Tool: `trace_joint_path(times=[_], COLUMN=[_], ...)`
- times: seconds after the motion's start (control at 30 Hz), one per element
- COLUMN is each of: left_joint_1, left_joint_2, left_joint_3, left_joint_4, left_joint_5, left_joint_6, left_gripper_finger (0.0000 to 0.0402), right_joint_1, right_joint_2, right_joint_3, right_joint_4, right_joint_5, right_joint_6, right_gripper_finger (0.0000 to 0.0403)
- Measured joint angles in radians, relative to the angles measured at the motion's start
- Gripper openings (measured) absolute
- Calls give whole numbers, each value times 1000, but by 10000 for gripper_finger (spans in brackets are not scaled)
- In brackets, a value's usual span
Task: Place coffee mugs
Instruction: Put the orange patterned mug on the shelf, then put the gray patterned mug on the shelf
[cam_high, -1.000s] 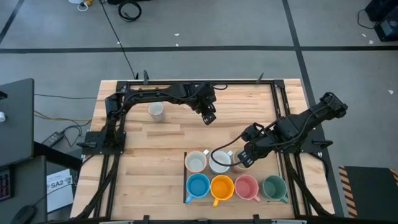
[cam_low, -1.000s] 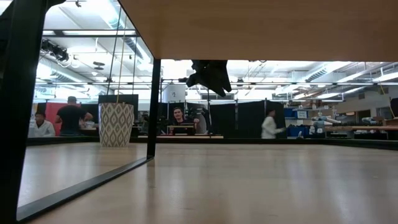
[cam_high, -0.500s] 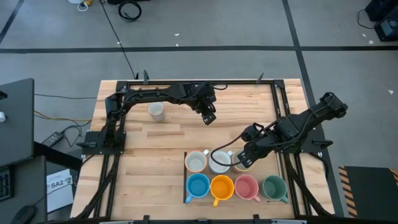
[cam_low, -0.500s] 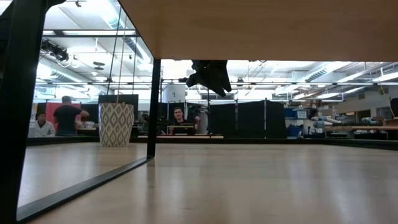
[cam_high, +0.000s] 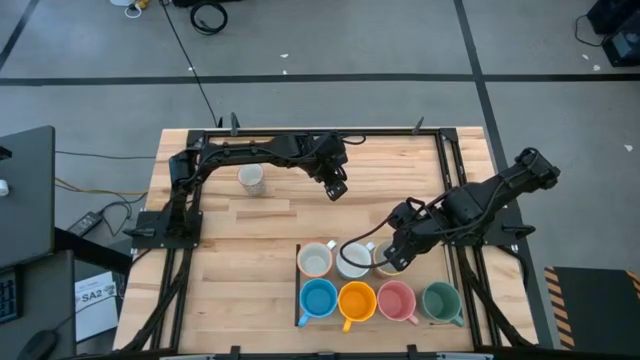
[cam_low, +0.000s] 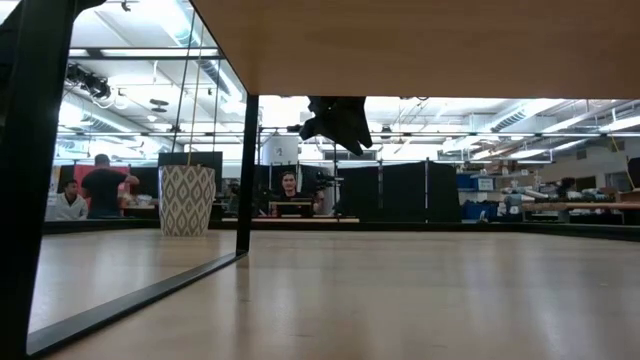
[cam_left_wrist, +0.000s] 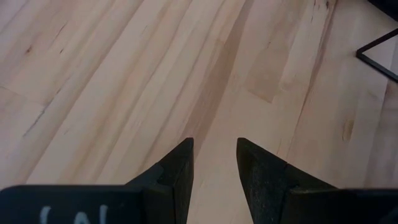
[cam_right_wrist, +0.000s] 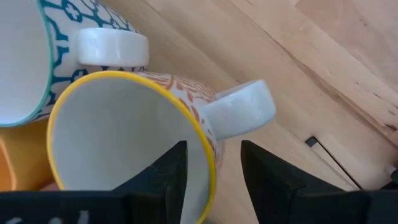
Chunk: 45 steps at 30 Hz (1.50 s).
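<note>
The left gripper (cam_high: 337, 188) hangs over bare table, fingers slightly parted and empty; a lone white mug (cam_high: 251, 179) stands well off beside it. The right gripper (cam_right_wrist: 211, 163) straddles the yellow-rimmed mug's (cam_right_wrist: 124, 130) wall beside its handle, jaws apart, in the back row behind the pink mug (cam_high: 396, 301).

Bright even light, soft shadows, sharp

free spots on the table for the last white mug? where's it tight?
Free: bare wood on the table between the lone white mug and the mug rows, and the slot right of the yellow-rimmed mug, above the green mug. Tight: the two mug rows, where the right gripper straddles the yellow-rimmed mug's wall. Left gripper hangs open mid-table.
</note>
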<state>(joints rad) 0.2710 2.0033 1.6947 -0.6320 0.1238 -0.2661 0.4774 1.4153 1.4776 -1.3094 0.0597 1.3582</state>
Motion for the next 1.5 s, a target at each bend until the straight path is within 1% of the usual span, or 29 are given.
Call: trace_joint_path(times=[0.23, 0.53, 0.63, 0.8, 0.9, 1.1, 1.37, 1.5], left_joint_1=[0, 0, 0, 0, 6, 38, 119, 172], left_joint_2=[0, 0, 0, -4, -26, -106, -235, -292], left_joint_3=[0, 0, 0, 0, -1, -1, 0, 0], left_joint_4=[0, 0, 0, -5, -12, -84, -277, -421], left_joint_5=[0, 0, 0, 0, 1, 0, -3, -4], left_joint_6=[0, 0, 9, 71, 118, 194, 221, 346], left_gripper_finger=[128, 128, 128, 128, 128, 128, 128, 128], right_joint_1=[0, 0, -2, -36, -87, -215, -394, -484], right_joint_2=[-36, -140, -179, -229, -245, -233, -186, -173], right_joint_3=[0, 0, 0, 0, 0, 0, 0, -3], right_joint_4=[3, 4, 3, 3, 4, 16, 55, 57], right_joint_5=[-1, 6, 65, 228, 263, 251, 118, 29], right_joint_6=[0, -11, -44, -149, -243, -438, -785, -962], right_gripper_finger=[156, 156, 155, 155, 155, 155, 154, 154])
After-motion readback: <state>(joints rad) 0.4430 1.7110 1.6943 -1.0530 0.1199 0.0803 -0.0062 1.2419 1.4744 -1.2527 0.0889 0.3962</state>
